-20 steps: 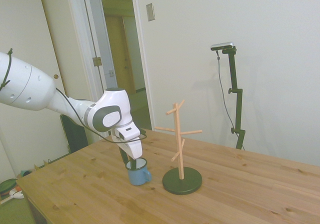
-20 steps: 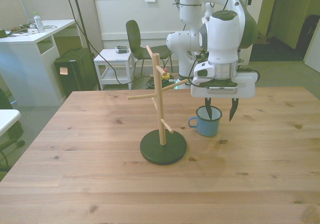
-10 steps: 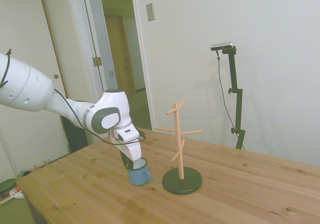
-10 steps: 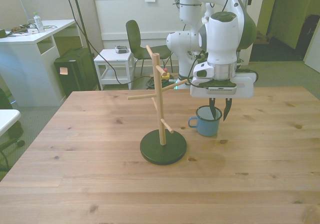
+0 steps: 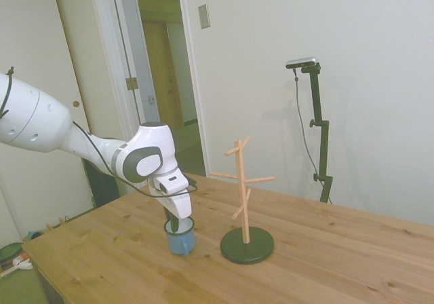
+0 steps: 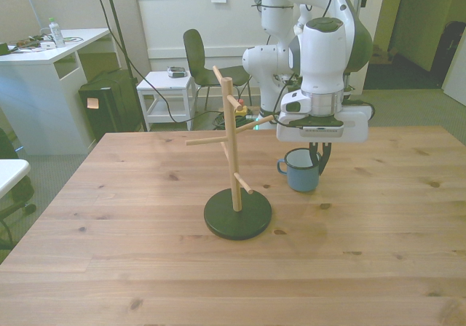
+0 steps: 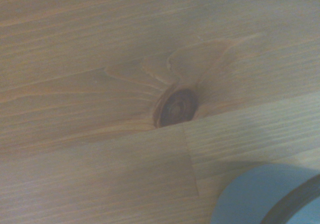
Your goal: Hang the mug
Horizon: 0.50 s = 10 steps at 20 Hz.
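Small blue enamel mug [image 6: 301, 173] with dark rim, white inside and loop handle: upright, standing on the light wooden desk [image 6: 145, 268], handle toward the front view's left; in the side view [image 5: 180, 237] it stands just beside the stand's base. A blurred part of its blue wall and dark rim shows in the wrist view [image 7: 270, 199], on knotted desk planks [image 7: 175, 109].

Tool [image 6: 318, 160] of the white arm: pointing straight down, fingers drawn together and clamped on the mug's rim at the side toward the front view's right.

Pale wooden peg stand on a round dark base [image 6: 237, 213]: upright, to the front view's left of the mug, much taller than it, pegs bare, apart from the mug.
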{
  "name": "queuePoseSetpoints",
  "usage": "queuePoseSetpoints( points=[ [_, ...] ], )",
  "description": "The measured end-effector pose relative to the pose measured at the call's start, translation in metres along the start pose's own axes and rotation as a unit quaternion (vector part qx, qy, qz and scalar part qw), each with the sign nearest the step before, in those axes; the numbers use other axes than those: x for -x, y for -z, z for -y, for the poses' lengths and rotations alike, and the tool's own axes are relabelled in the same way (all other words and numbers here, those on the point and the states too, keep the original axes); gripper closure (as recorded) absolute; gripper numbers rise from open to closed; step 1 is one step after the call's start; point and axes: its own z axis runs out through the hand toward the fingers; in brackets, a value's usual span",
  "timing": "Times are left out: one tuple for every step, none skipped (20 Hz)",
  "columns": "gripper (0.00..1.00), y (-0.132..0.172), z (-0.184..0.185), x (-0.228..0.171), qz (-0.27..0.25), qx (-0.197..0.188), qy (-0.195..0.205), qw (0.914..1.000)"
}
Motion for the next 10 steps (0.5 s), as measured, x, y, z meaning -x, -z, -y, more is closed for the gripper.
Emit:
queuePoseSetpoints(
  points=[
    [1.0,0.0,-0.001,-0.001,0.0,0.0,0.0,1.0],
    [1.0,0.0,-0.001,-0.001,0.0,0.0,0.0,1.0],
    [1.0,0.0,-0.002,-0.002,-0.001,0.001,0.002,1.0],
    [1.0,0.0,-0.002,-0.002,-0.004,0.004,0.007,1.0],
    [1.0,0.0,-0.004,-0.003,-0.008,0.01,0.015,0.9998],
    [1.0,0.001,-0.006,-0.002,-0.011,0.019,0.023,0.9995],
    [1.0,0.003,-0.008,-0.001,-0.013,0.028,0.033,0.999],
    [1.0,0.008,-0.01,0.0,-0.014,0.034,0.043,0.9984],
    [1.0,0.015,-0.012,0.002,-0.015,0.041,0.055,0.9975],
    [1.0,0.024,-0.015,0.006,-0.017,0.047,0.069,0.9963]
  ],
)
